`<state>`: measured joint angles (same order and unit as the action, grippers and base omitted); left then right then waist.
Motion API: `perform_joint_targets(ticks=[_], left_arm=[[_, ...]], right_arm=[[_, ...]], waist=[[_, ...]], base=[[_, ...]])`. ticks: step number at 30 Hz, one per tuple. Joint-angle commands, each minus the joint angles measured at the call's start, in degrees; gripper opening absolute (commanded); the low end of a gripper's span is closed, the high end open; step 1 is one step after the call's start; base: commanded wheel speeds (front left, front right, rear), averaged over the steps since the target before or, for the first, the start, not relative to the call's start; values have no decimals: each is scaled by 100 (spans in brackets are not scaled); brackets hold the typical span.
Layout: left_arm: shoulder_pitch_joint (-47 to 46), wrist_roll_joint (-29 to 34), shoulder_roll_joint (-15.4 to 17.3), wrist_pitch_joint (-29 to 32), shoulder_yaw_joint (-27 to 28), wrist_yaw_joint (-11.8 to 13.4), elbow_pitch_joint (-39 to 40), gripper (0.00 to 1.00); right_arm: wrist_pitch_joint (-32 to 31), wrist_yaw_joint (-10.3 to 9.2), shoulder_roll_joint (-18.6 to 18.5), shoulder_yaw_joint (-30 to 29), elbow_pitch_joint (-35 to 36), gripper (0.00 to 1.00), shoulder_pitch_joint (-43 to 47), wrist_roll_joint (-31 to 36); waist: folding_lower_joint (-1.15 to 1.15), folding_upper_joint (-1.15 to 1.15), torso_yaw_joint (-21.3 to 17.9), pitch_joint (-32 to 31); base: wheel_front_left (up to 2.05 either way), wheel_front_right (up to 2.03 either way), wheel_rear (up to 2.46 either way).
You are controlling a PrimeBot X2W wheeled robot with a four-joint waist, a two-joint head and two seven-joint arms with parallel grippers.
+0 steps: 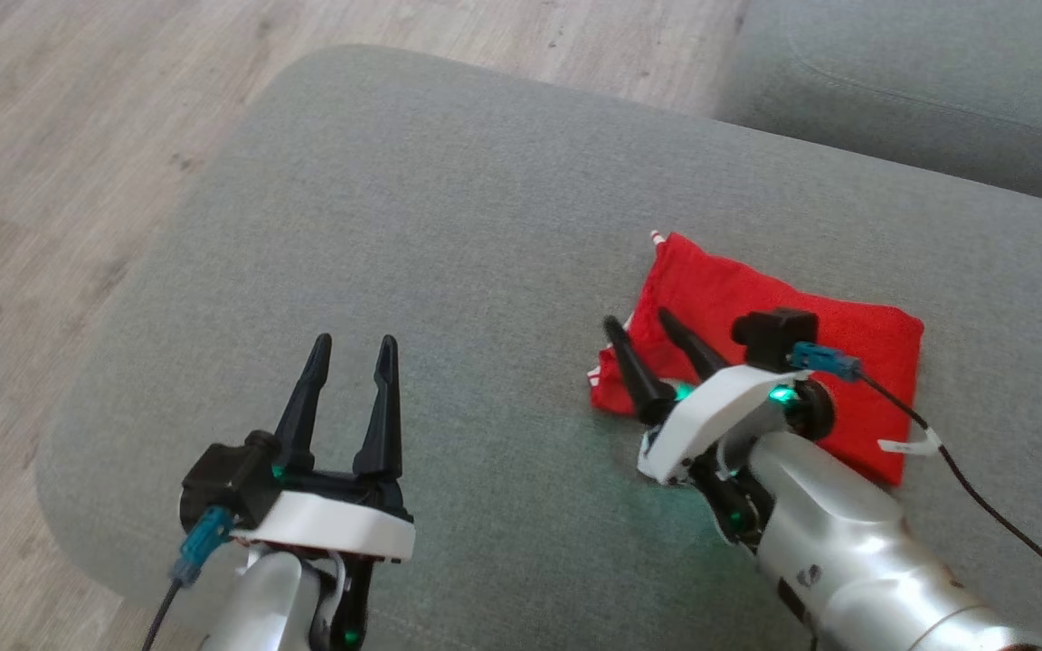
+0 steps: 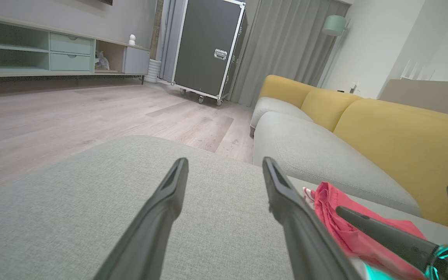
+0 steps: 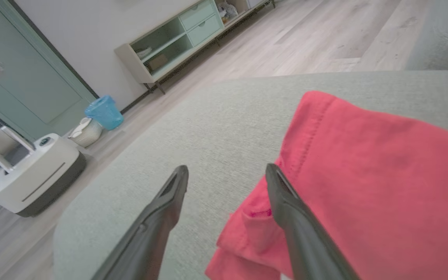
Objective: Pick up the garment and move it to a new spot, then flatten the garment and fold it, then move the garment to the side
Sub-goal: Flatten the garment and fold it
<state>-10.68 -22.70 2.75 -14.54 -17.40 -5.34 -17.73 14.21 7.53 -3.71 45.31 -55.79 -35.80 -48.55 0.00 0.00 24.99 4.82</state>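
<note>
Folded red fabric garment [image 1: 729, 285] lies on the grey fabric ottoman cushion [image 1: 485, 226], at the cushion's 4 o'clock in head view. Right gripper [image 1: 638, 317] sits at the garment's 8 o'clock edge, fingers spread, nothing pinched: one finger over red cloth, the other over bare cushion. Contact with cloth: can't tell. Left gripper [image 1: 355, 341] is at the cushion's 7 o'clock, well apart from the garment, fingers spread, empty. Pale wood-plank floor [image 1: 60, 136] at 10 o'clock.
</note>
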Motion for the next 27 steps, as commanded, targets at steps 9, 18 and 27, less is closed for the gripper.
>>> perform_joint_targets(ticks=[9, 18, 27], left_arm=[[-209, 37, 13, -46, 330, 41, 269, 100], [-61, 76, 13, -46, 487, 38, 401, 100], [128, 152, 13, -46, 672, 11, 439, 100]], right_arm=[[78, -4, 83, -394, 722, 100, -335, 172], [78, -4, 40, -2905, 1607, 100, 407, 3007], [78, -4, 74, -4323, 2802, 100, 1625, 4296]], waist=[[0, 0, -603, -226], [0, 0, -1216, -468], [0, 0, -1675, -618]], base=[[0, 0, 0], [0, 0, 0], [0, 0, 0]])
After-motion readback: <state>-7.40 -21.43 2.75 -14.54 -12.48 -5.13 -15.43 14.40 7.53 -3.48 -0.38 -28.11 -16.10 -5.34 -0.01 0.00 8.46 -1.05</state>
